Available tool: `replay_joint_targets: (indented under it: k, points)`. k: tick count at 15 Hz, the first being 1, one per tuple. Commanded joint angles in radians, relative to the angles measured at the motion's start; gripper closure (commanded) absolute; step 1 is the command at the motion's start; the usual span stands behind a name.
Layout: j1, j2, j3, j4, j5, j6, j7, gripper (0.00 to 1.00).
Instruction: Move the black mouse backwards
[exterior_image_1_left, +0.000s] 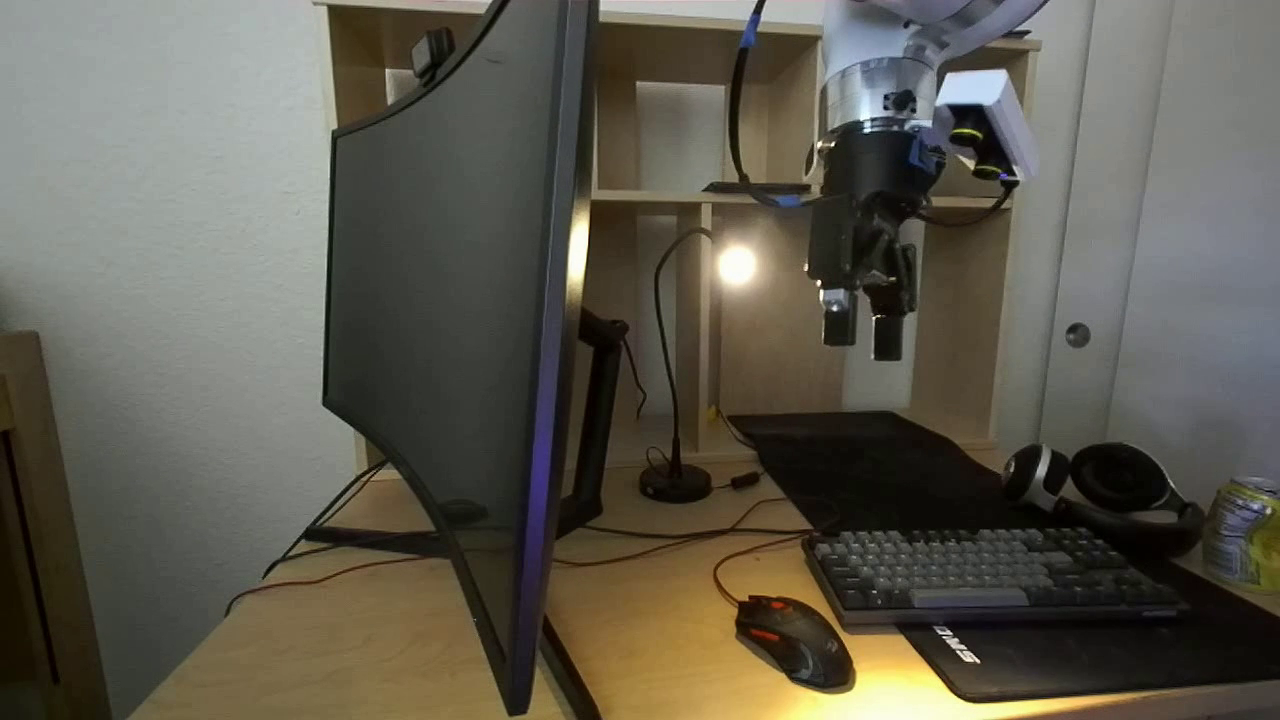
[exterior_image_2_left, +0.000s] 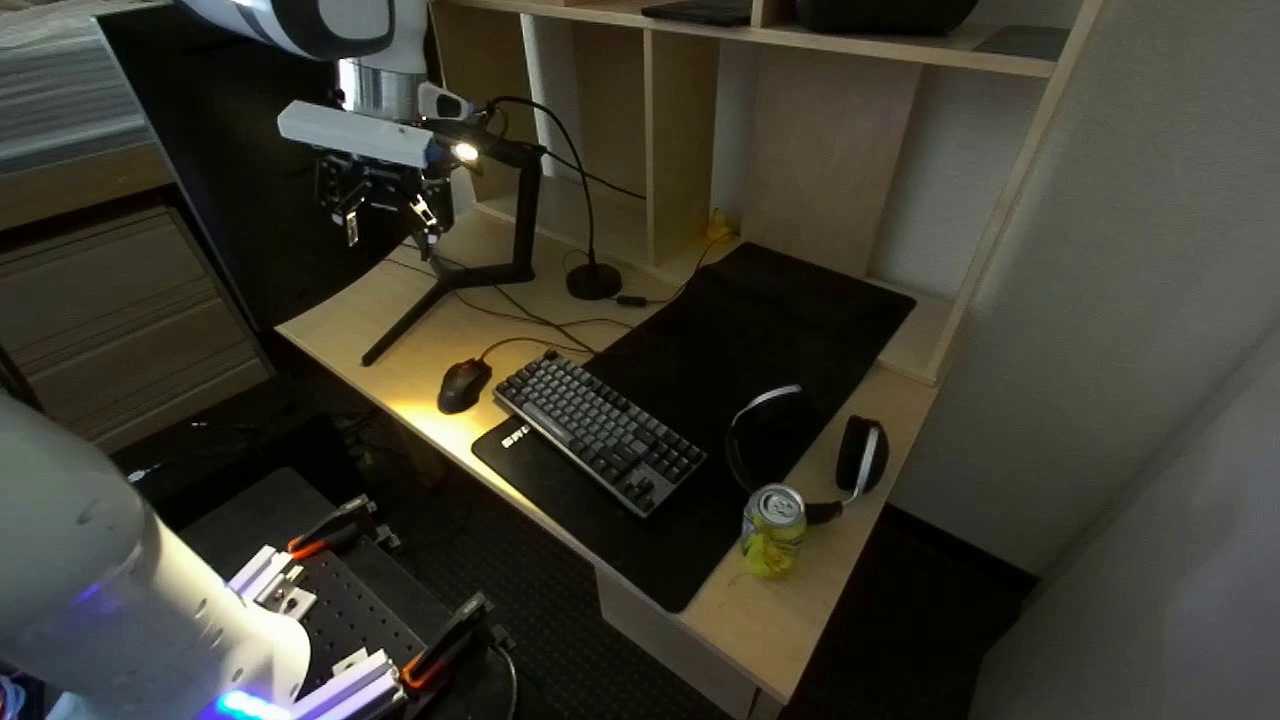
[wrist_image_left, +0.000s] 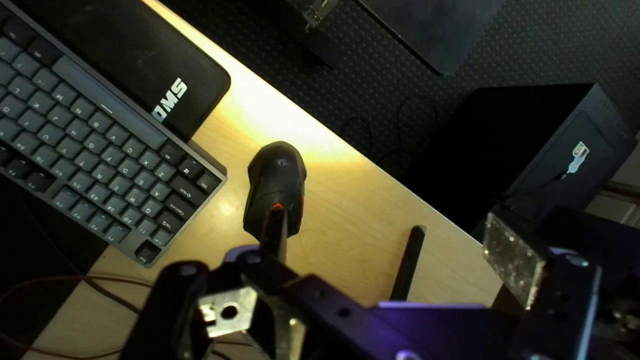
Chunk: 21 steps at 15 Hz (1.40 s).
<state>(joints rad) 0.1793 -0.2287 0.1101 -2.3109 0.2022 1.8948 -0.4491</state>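
Observation:
The black mouse (exterior_image_1_left: 795, 643) lies on the wooden desk (exterior_image_1_left: 650, 640) left of the keyboard, near the front edge. It also shows in an exterior view (exterior_image_2_left: 464, 386) and in the wrist view (wrist_image_left: 276, 172). Its cable runs off toward the back of the desk. My gripper (exterior_image_1_left: 863, 335) is high above the desk, well apart from the mouse, with its fingers pointing down. In the wrist view the gripper (wrist_image_left: 395, 250) is open, its fingers wide apart with nothing between them. One finger hides a small part of the mouse's front there. The gripper also shows in an exterior view (exterior_image_2_left: 390, 228).
The keyboard (exterior_image_1_left: 990, 575) sits partly on a black desk mat (exterior_image_1_left: 1100, 650) beside the mouse. A large curved monitor (exterior_image_1_left: 450, 280) and its stand leg (exterior_image_2_left: 405, 320) are on the mouse's other side. A lamp (exterior_image_1_left: 676, 482), headphones (exterior_image_1_left: 1120, 490) and a can (exterior_image_1_left: 1243, 535) stand around.

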Motion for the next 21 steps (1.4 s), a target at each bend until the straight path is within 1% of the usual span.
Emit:
replay_joint_targets:
  k: [1,4,5,6,7,8,9,10,11,12,13,14,15,16,21]
  points:
    - [0.004,0.000,-0.005,0.001,-0.009,0.000,0.001,0.00]
    - [0.004,0.000,-0.004,0.002,-0.015,0.000,0.001,0.00]
    - [0.003,0.001,-0.001,0.005,-0.041,-0.003,-0.002,0.00]
    - [0.009,0.007,-0.008,0.011,-0.027,-0.022,-0.044,0.00]
    - [0.018,0.010,-0.015,0.011,0.000,-0.018,-0.110,0.00]
    - [0.022,0.008,-0.016,0.006,0.012,0.007,-0.147,0.00]
    - [0.029,0.010,-0.022,0.008,0.042,-0.002,-0.200,0.00]
    - [0.035,0.015,-0.029,0.016,0.078,-0.043,-0.259,0.00]
    - [0.033,0.019,-0.030,0.029,0.085,-0.109,-0.288,0.00]
    - [0.027,0.027,-0.028,0.043,0.070,-0.178,-0.299,0.00]
    - [0.018,0.033,-0.022,0.057,0.032,-0.254,-0.270,0.00]
    - [0.013,0.034,-0.017,0.062,0.009,-0.290,-0.251,0.00]
    - [0.014,0.028,-0.016,0.056,0.011,-0.275,-0.266,0.00]
    - [0.017,0.002,-0.012,0.028,0.029,-0.242,-0.251,0.00]
    - [0.017,0.001,-0.012,0.029,0.029,-0.245,-0.251,0.00]
